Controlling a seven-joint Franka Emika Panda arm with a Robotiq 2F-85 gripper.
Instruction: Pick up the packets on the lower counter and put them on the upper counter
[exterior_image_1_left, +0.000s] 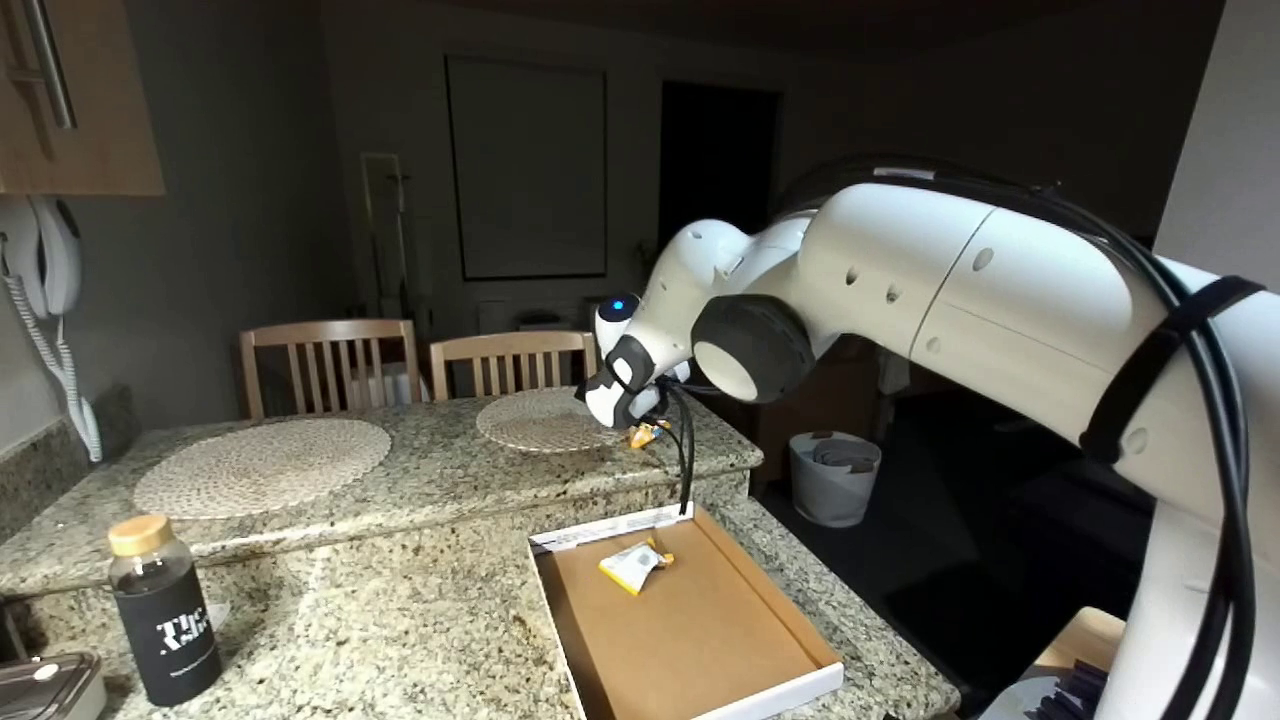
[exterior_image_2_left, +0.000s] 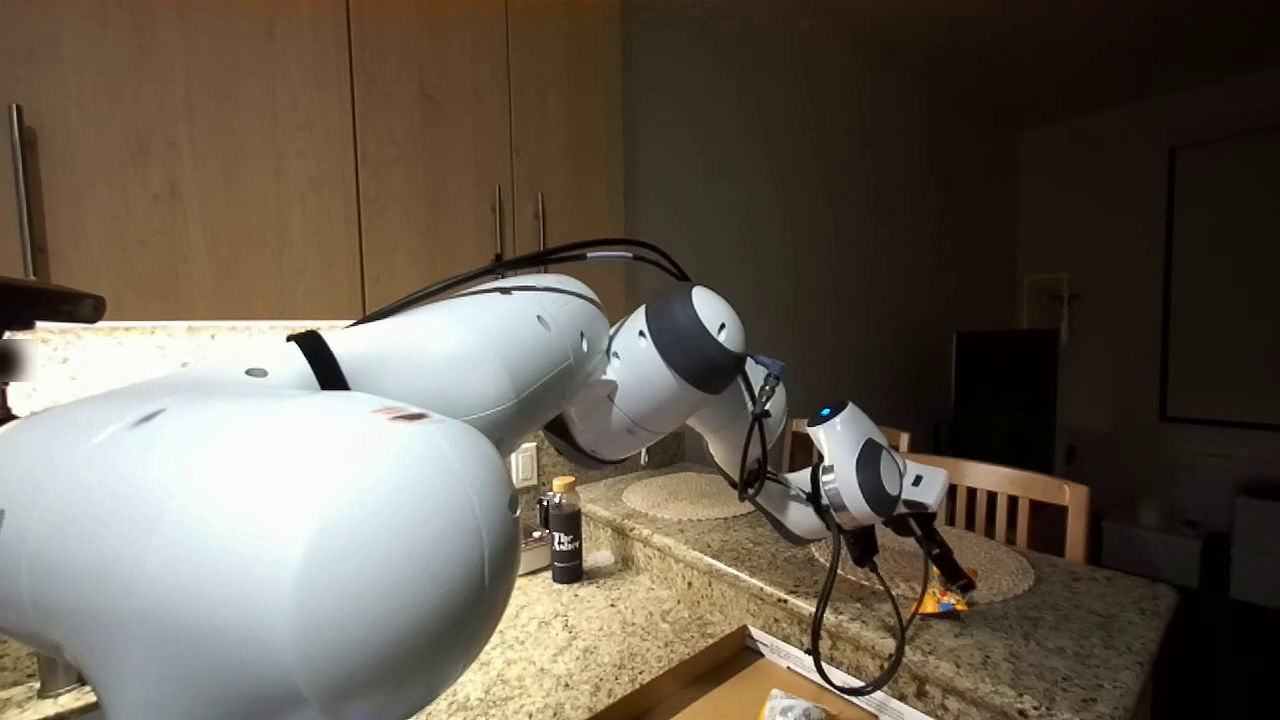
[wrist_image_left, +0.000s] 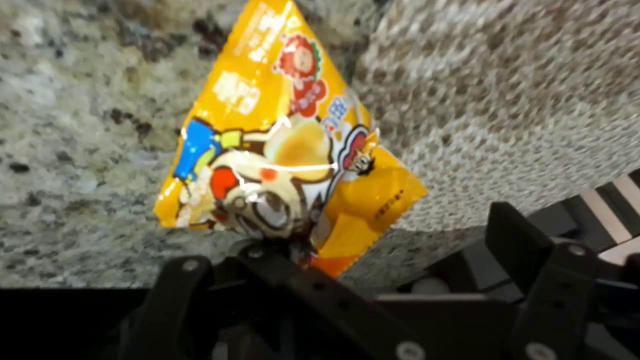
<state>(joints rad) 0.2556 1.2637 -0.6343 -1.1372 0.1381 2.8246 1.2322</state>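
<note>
Placemat (wrist_image_left: 500, 110) borders the yellow packet (wrist_image_left: 260, 105); pincer (wrist_image_left: 385, 235) gapes wide; tray (exterior_image_1_left: 690, 640), bottle (exterior_image_1_left: 165, 630) occupy lower counter (exterior_image_1_left: 430, 620).

Wrist close-up, exteriors sharing upper counter (exterior_image_1_left: 440, 465)

Orange cartoon-printed packet (wrist_image_left: 280, 145): tip cut by the wrist view's top edge, lower edge partly hidden by a gripper finger (wrist_image_left: 310, 284); whether they touch, we cannot tell.
White-and-yellow packet (exterior_image_2_left: 790, 707): cropped below in an exterior view.
Cardboard tray (exterior_image_1_left: 690, 650): cut off in both exterior views.
Lidded container (exterior_image_1_left: 48, 688): we see part only.
</note>
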